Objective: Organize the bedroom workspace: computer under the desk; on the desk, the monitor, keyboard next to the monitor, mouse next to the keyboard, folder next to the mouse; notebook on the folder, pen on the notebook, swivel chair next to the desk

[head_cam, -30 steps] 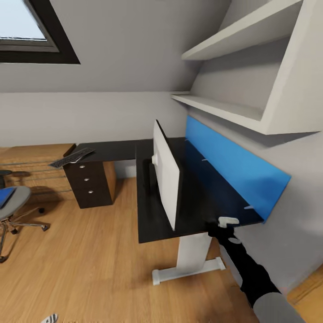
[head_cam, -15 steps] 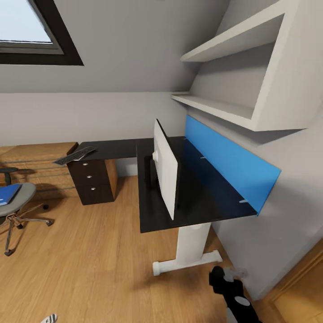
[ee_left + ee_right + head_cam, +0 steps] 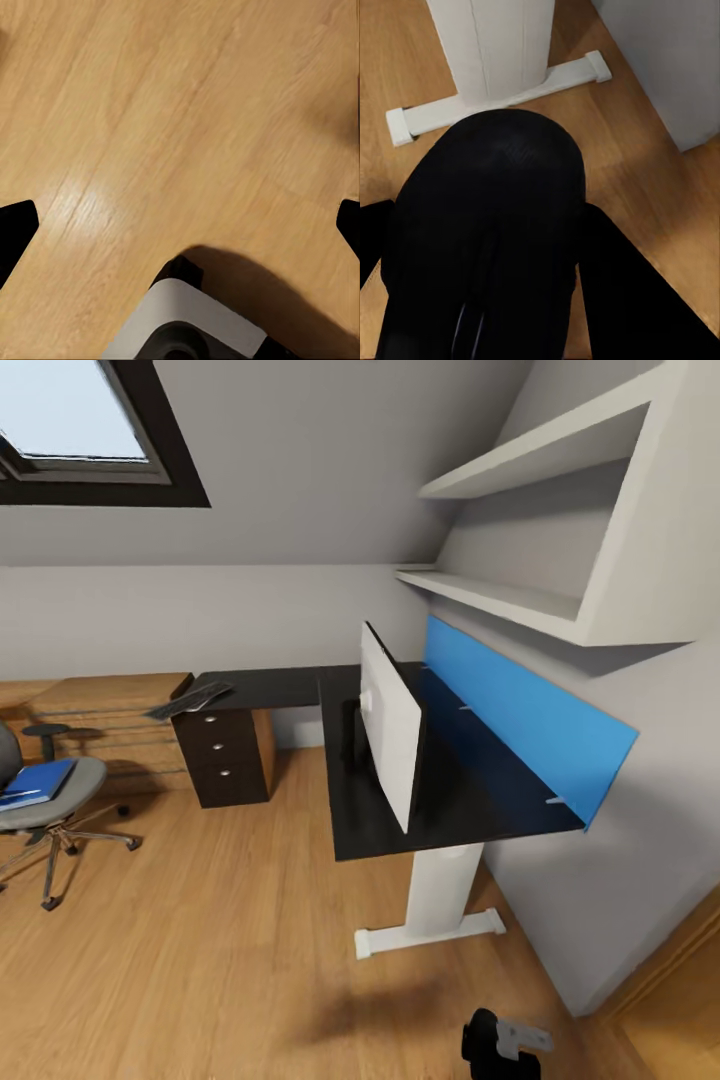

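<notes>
Right wrist view has the mouse (image 3: pixel 484 247) clamped between the right gripper (image 3: pixel 497 1048) fingers, carried low for placing on the desk (image 3: pixel 440 810).

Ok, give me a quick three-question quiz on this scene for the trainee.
1. True or false: the keyboard lies right beside the monitor.
2. Where is the folder? A. on the desk. B. on the swivel chair. C. on the floor.
3. What is the right gripper holding?

Key: 1. False, it lies at the desk's far end, above the drawer unit. 2. B. 3. The mouse.
</notes>
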